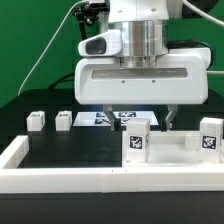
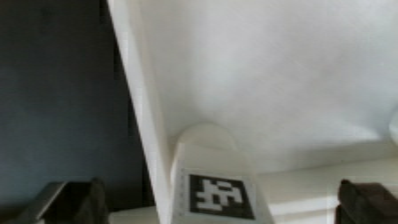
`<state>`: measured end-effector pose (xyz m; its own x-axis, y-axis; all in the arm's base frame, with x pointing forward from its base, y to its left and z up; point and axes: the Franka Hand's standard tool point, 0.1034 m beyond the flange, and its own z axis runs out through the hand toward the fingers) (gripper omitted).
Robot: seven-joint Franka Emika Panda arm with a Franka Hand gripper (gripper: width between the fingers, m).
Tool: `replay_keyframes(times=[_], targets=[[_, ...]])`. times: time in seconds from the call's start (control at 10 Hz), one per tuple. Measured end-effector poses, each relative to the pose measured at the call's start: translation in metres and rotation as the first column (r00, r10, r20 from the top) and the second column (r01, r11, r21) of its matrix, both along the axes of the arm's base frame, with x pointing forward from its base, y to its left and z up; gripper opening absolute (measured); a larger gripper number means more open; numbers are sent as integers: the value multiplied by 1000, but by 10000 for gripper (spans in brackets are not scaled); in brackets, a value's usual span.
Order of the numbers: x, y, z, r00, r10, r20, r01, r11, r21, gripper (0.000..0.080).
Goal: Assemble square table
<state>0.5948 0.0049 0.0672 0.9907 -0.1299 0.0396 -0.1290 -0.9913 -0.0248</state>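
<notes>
Low white wall (image 1: 60, 172) | fingers (image 2: 71, 203) wide apart, empty | tagged leg (image 2: 214, 188) between them, untouched, at tabletop (image 2: 267, 80) edge

I see gripper (image 1: 141, 122): white housing, grey wrist above, fingers (image 2: 71, 203) black. Leg (image 2: 217, 186) between fingers: white, black-and-white square tag on face. Square table top (image 1: 172, 152) under gripper: plain white, rim same white. Tagged piece (image 1: 210, 139) off to one side of gripper: white, black-and-white tag. Small leg (image 1: 36, 121) and its neighbour (image 1: 64, 120) on other side: white, dark marks. Marker board (image 1: 100, 118) behind gripper: white, black tag print. Counter (image 1: 60, 145): black. Low wall (image 1: 55, 172): white.
</notes>
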Motion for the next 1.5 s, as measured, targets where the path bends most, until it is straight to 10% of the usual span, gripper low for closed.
replay_keyframes(times=[1.2,1.5], targets=[[-43,-24,-48,998,57,-19,-58,998,-37,649],[-43,-24,-48,998,57,-20,-58,998,-37,326]])
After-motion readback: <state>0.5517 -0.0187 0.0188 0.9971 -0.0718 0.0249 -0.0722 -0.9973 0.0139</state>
